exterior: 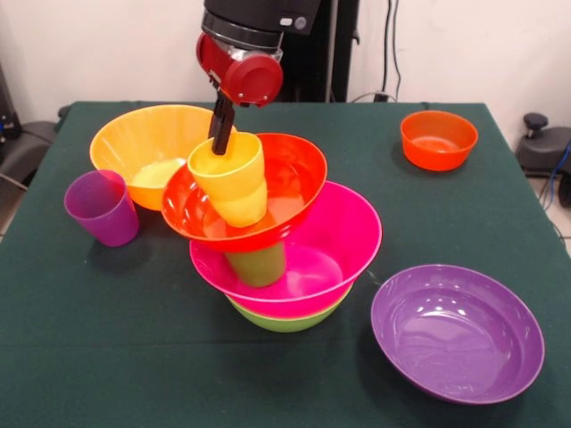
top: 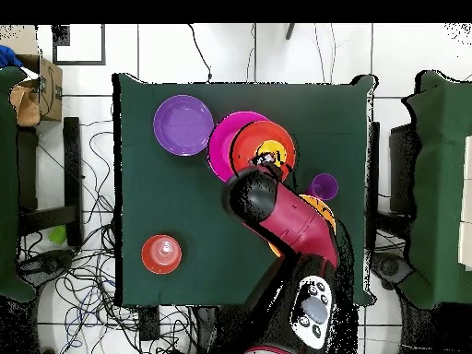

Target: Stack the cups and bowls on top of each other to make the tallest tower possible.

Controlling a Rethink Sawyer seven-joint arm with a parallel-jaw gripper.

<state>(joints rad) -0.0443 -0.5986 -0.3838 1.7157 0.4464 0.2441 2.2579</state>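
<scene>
A dark green table (exterior: pixel 89 357) stands before a white wall. At its centre is the tower (exterior: pixel 281 241): lime bowl (exterior: pixel 285 319), pink bowl (exterior: pixel 330 259), green cup (exterior: pixel 259 265), tilted red-orange bowl (exterior: pixel 290 178), yellow cup (exterior: pixel 230 178) on top. The purple bowl (exterior: pixel 457 332) lies at 4 o'clock, the orange bowl (exterior: pixel 147 143) at 10, a small red-orange bowl (exterior: pixel 437 139) at 2, the purple cup (exterior: pixel 101 208) at 9. The gripper (exterior: pixel 221 134) touches the yellow cup's rim; I cannot tell how wide it is.

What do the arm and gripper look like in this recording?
The arm has glossy red shells with black joints; a round red cap closes the wrist under a black cylindrical segment. The gripper is slim, black and much narrower than the wrist. A grey button panel sits near the base.
</scene>
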